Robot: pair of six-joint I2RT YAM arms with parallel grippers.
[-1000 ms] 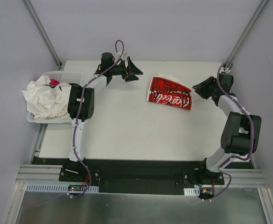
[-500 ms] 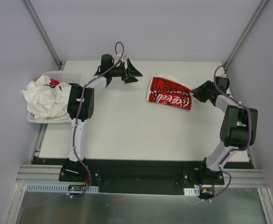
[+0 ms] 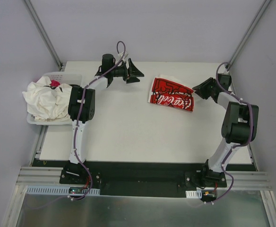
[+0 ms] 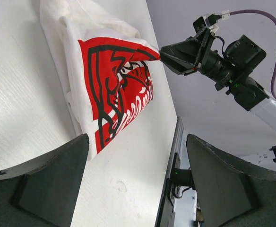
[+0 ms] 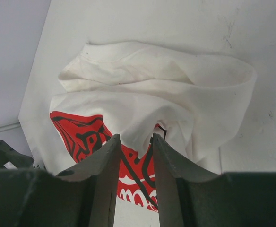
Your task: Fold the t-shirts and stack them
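- The right hand, narrowly open, neared an edge of the white cotton t-shirt with a red print, which lay bunched on the far surface.
- Its elbow had swung toward the far edge; the garment had not shifted, so spreading was judged pending.
- The left hand hung wide open, empty.
- Crumpled off-white t-shirts waited in the white perforated plastic basket.

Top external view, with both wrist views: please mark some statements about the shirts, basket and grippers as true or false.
1. The printed t-shirt lies on the table between the left gripper and the right gripper. True.
2. The left gripper is shut on this shirt. False: it is open, apart from it.
3. The basket stands at the table's right edge. False: left edge.
4. Crumpled white shirts fill the basket. True.
5. The right gripper is near the shirt's edge, not yet gripping it. True.
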